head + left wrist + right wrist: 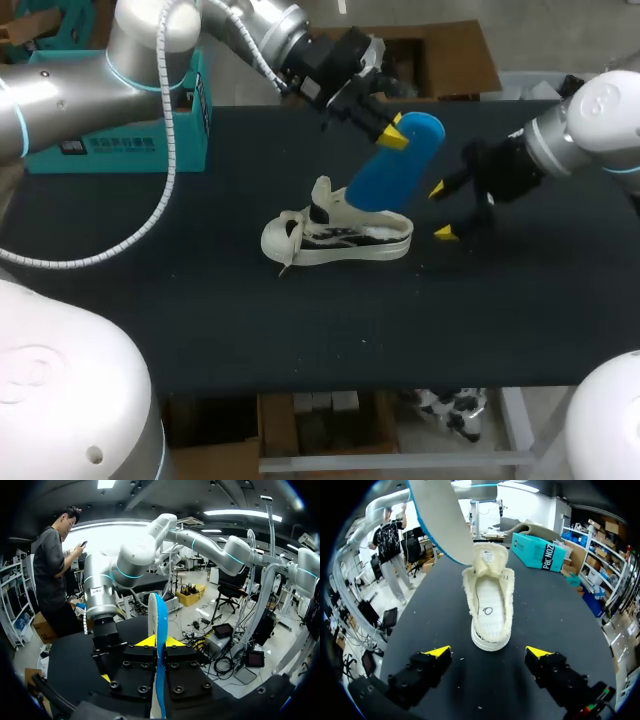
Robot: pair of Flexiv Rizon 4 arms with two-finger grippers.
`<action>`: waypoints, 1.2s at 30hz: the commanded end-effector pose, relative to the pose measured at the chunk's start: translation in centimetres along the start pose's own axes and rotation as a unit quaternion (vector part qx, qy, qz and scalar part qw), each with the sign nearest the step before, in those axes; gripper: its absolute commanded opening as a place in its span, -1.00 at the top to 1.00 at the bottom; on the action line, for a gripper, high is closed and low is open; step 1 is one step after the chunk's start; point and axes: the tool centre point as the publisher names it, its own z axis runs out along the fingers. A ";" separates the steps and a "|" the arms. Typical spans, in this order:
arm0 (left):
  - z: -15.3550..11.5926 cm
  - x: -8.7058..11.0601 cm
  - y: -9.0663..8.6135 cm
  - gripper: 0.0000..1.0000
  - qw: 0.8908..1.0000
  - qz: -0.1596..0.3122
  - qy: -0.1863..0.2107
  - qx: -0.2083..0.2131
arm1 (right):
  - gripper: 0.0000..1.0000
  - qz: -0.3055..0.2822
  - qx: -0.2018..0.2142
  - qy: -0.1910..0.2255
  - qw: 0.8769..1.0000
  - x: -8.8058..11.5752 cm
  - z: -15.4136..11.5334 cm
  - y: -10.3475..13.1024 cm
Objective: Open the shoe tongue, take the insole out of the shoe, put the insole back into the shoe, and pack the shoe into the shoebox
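The left gripper clamps the blue insole above the cream shoe standing mid-table; the right gripper hangs spread wide beside its heel. Removal looks complete. Next, the insole needs lifting away from the shoe.

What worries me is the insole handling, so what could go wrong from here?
The left gripper pinches the blue insole only near one end, so the long free end could swing or slip when it is lifted away from the shoe. The shoe is unheld: the right gripper is open and apart from its heel, so a push from the insole might slide or tip it.
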 end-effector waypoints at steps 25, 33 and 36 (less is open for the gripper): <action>-13.7 7.5 -1.7 1.00 0.974 0.054 -0.155 0.159 | -1.00 -0.046 0.193 0.079 0.977 -5.2 -0.8 8.3; -18.3 10.9 0.5 1.00 0.940 0.015 -0.265 0.216 | -1.00 -0.042 0.246 0.074 0.965 -5.1 2.2 10.2; -19.9 12.1 1.8 1.00 0.926 -0.003 -0.296 0.234 | -1.00 -0.043 0.267 0.069 0.960 -4.8 3.2 10.8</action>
